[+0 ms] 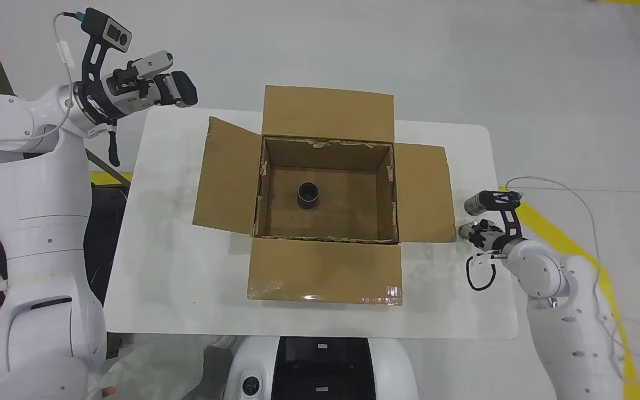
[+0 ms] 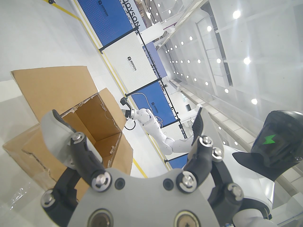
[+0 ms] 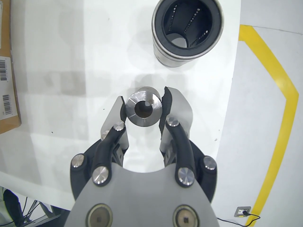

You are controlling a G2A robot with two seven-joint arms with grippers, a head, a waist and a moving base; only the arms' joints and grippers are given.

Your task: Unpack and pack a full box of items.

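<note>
Presently, the right claw (image 3: pixel 143 109) is clamped on a small steel sleeve (image 3: pixel 132 113) at the right edge of the desk (image 1: pixel 170 270), right of the open box (image 1: pixel 325 270). A larger bearing (image 3: pixel 188 28) stands just beside the sleeve. One dark cylinder (image 1: pixel 309 194) sits inside the box. The left claw (image 2: pixel 127 115) hangs spread and empty over the far-left corner.

White table (image 1: pixel 170 250), yellow floor line (image 3: pixel 291 94)

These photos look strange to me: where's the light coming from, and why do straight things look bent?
Left wrist view: rows of ceiling lights glare, and the partition frames bow slightly, probably from a wide lens. Right wrist view: the table edge curves too; the metal cylinder in the right gripper gleams. Top view: even light, faint shade inside the box.
</note>
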